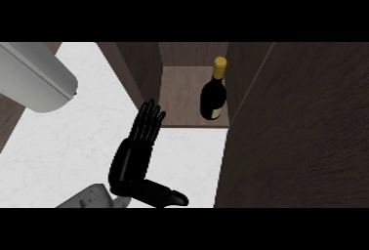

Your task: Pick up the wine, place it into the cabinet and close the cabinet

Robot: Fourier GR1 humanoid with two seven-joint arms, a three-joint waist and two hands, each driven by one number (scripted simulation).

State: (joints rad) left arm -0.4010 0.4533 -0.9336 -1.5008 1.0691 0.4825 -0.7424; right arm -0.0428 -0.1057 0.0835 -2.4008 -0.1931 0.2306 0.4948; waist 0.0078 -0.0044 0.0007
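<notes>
The wine bottle [213, 100], dark with a gold cap, stands on the wooden shelf of the cabinet [180, 85], close to its right side. Nothing holds it. The cabinet's dark door [302, 136] stands open and fills the right of the view. My left hand [133, 156] is over the white counter, in front of the cabinet and left of the bottle. Its fingers are straight and point at the cabinet's front edge, with the thumb out to the lower right. It is apart from the bottle and holds nothing. No right hand shows.
A large grey rounded shape [36, 80] reaches in from the upper left over the white counter [65, 146]. The cabinet's left wall [133, 73] rises just beyond my fingertips. A grey forearm piece [90, 197] shows at the lower edge.
</notes>
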